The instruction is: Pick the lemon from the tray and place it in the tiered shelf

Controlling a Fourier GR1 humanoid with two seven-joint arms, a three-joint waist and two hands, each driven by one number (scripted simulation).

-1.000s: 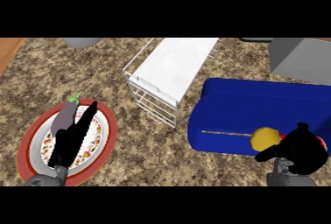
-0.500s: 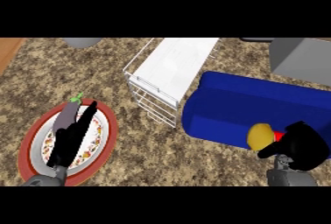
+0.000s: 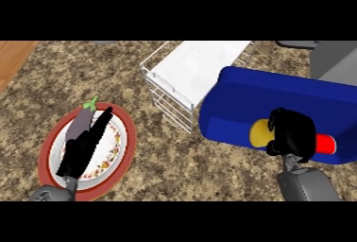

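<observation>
The yellow lemon [image 3: 260, 133] lies on the blue tray [image 3: 279, 94] at the right, near its front edge. My right hand [image 3: 293, 132] is over the tray, its black fingers curled against the lemon's right side and hiding part of it. The white wire tiered shelf [image 3: 188, 71] stands to the left of the tray, touching its left edge. My left hand [image 3: 83, 146] rests open, fingers straight, over the plate at the lower left.
A red-rimmed patterned plate [image 3: 52, 146] holds a purple eggplant [image 3: 80, 120] under my left hand. A red object [image 3: 326, 144] lies on the tray right of my right hand. A grey box [image 3: 338, 61] stands at the far right.
The blue tray has slid left toward the shelf. My right hand has moved left and closed in on the lemon. The left hand has stayed put.
</observation>
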